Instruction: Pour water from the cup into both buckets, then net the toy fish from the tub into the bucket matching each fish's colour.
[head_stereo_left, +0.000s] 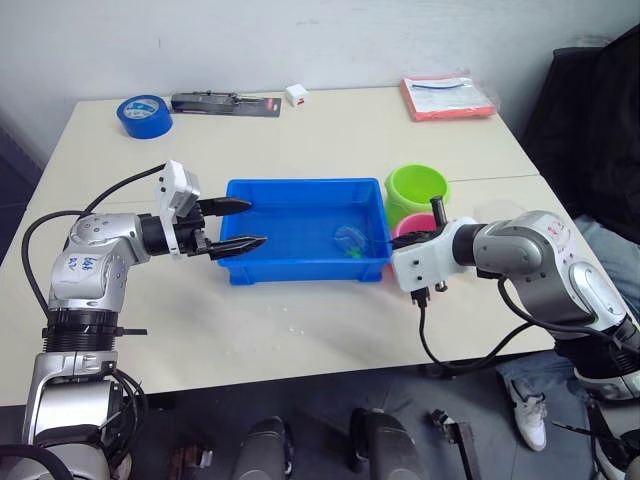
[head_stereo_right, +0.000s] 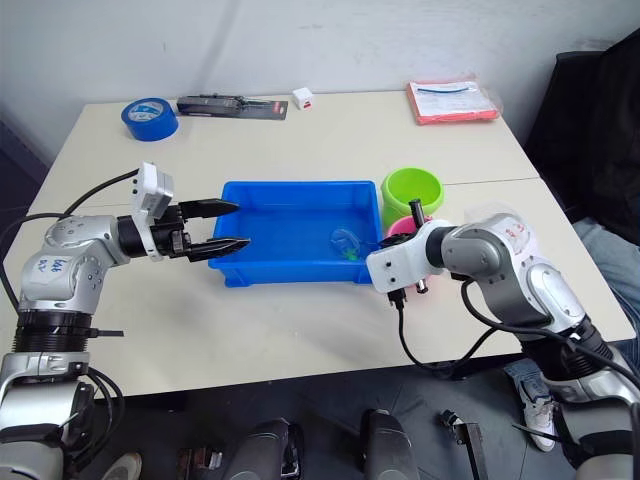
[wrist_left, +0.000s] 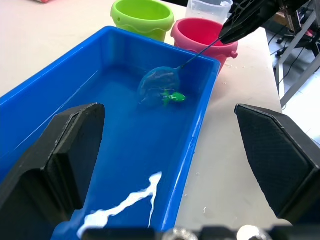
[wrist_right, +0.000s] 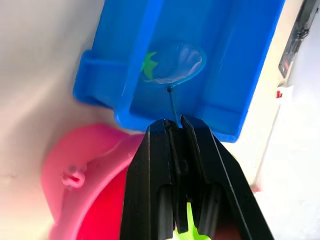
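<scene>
1. My right gripper (wrist_right: 174, 131) is clamped on the thin black handle of the net (wrist_left: 159, 85), fingers pressed together around the stick above the pink bucket (wrist_left: 202, 34).
2. The net's blue ring sits inside the tub (head_stereo_left: 300, 190), low at its right end, with a green fish (wrist_left: 173, 97) touching the mesh; I cannot tell whether the fish lies in the net or just beside it.
3. My right forearm hides most of the pink bucket in the head views; the green bucket (head_stereo_left: 416, 188) stands just behind it, clear to see.
4. The cup (wrist_left: 208, 8) is cut off in the left wrist view, behind the pink bucket.
5. My left gripper (head_stereo_left: 236, 224) hangs with fingers spread apart at the tub's left end wall, holding nothing.
6. The table (head_stereo_left: 330, 130) has open room behind the tub; a tape roll (head_stereo_left: 144, 115) and a red folder (head_stereo_left: 447, 97) lie well apart at the far edge.
</scene>
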